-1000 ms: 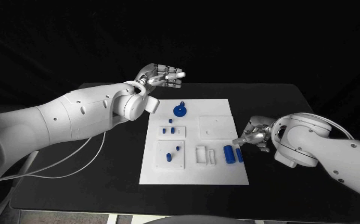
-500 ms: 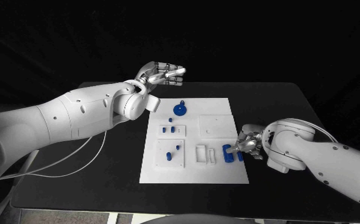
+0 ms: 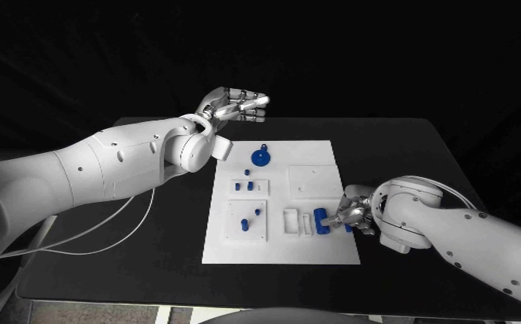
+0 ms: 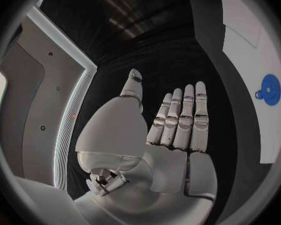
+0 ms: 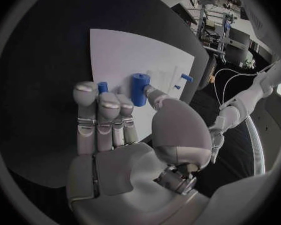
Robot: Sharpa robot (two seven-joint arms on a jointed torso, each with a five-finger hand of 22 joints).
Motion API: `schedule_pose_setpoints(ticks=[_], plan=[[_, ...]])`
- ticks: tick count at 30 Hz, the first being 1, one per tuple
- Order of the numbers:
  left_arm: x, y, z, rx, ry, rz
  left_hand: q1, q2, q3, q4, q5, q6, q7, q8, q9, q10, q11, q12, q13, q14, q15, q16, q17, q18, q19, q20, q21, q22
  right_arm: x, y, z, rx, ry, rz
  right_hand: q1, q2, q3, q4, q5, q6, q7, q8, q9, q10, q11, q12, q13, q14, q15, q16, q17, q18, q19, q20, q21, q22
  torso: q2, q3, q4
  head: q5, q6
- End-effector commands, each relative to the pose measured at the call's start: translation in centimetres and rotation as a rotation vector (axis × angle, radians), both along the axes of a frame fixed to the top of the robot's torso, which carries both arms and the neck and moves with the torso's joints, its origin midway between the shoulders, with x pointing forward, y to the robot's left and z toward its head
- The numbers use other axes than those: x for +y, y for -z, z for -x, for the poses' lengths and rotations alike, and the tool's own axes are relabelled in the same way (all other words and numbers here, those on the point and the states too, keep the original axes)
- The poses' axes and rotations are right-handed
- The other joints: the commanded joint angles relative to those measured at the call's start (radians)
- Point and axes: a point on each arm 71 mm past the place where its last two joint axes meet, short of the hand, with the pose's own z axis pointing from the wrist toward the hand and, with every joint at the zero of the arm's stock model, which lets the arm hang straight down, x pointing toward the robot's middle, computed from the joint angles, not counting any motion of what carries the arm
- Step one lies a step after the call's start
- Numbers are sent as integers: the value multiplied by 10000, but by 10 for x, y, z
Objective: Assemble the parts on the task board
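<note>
Fingers (image 5: 106,117) of the right hand (image 3: 353,215) bent and close together, with the thumb tip laid against the side of a blue cylinder (image 5: 139,89) near the lower right corner of the task board (image 3: 315,154). Cannot tell whether clamped on it or only touching; looks more like a contact from the side than a full grasp. Lying there, at the near right part of the board, just beside the white holders, with a second small blue part (image 5: 102,87) showing just past the fingertips. Probably approached low and from the board's right edge so as to roll or take the cylinder without disturbing the other pieces. Fingers of the left hand (image 3: 233,107) straight and side by side, thumb standing apart, palm bare, holding nothing. Raised high over the far edge of the table, well apart from the board, probably parked there to leave room and a free line of sight. Round blue part (image 3: 260,159) at the far end of the board and small blue pieces (image 3: 245,225) on the left-side plates untouched. Most of the assembly seemingly not yet done.
</note>
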Motion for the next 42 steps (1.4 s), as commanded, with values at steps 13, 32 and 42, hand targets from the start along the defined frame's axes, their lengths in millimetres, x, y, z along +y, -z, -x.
schedule_pose_setpoints(ticks=[13, 32, 42], plan=[[-4, -1, 0, -66, 208, 228, -12, 4, 9, 52, -49, -68, 9, 6, -3, -48, 12, 41, 11, -64, -1, -36, -7, -65, 17, -12, -31, -6, 28, 9, 1, -375, -409, 90, 148, -129, -615, 678, -20, -75, -10, -43, -77, -39, 42, -88, 25, 80, 24, -143, 121, 41, 311, 61, -125, 746, 2, -33, 6, -33, -25], [-7, -1, 1, 64, 316, 223, 4, 66, 28, -6, -49, -79, 9, 7, -3, -57, 17, 43, 11, -69, 3, -34, -5, -54, 14, -4, -30, -5, 38, 30, 6, 91, -762, 534, 500, 153, 253, -886, 197, -40, 25, -47, -84, -68, 60, -87, 33, 106, 57, -175, 176, 66, 309, 116, -115, 754, 6, -19, 3, -48, -22], [-8, 0, 1, 148, 382, 218, -13, 69, 31, -68, -48, -137, 21, 4, -6, -88, 30, 42, 11, -109, 21, -35, -6, -44, 1, 10, -31, -6, 35, 40, 4, 216, -740, 822, 935, 459, -185, -2195, 750, -352, 156, -47, -356, -238, 139, -236, -155, 81, 147, -167, 126, 118, 248, 203, -148, 748, 6, -23, -1, -53, -17]])
